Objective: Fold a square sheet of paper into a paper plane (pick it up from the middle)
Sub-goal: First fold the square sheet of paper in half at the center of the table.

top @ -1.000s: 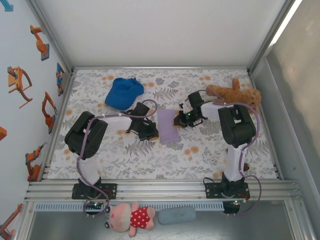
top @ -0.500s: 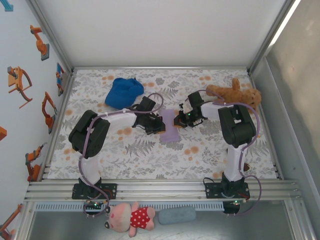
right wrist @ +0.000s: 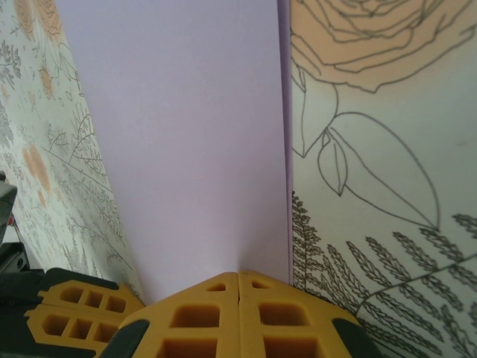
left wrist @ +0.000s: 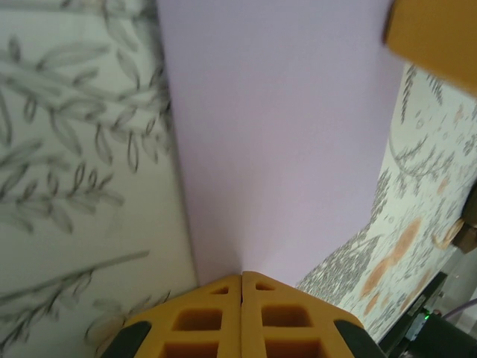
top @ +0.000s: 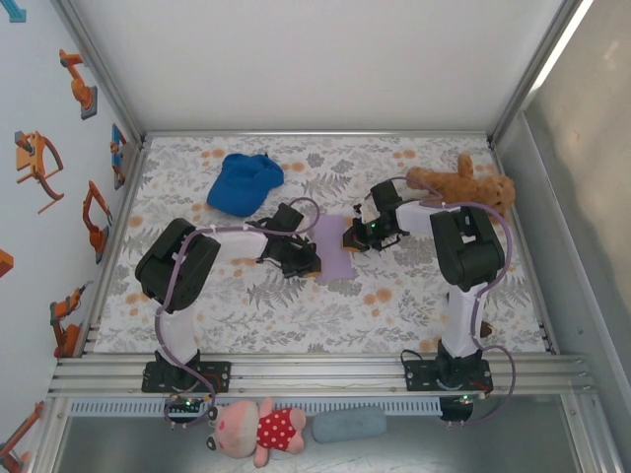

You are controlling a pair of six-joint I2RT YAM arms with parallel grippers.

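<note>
The square sheet of paper (top: 335,246) lies on the floral table as a narrow lavender strip, seemingly folded in half, with a doubled edge along its right side (right wrist: 186,134). My left gripper (top: 308,264) is shut, and its yellow tip (left wrist: 242,276) rests on the sheet (left wrist: 283,134) near the left edge at the near end. Shut as well, my right gripper (top: 352,239) has its tip (right wrist: 238,274) touching the paper by the right edge. Neither pair of jaws has paper between them. The paper plane is not formed.
A blue cap (top: 245,182) lies at the back left and a brown teddy bear (top: 463,184) at the back right. A pink plush toy (top: 254,427) and a grey-blue pad (top: 349,425) sit in front of the arm bases. Frame walls enclose the table.
My left gripper came in from the left onto the paper, then slid along its left edge toward the near end. The right gripper and the paper have stayed put.
</note>
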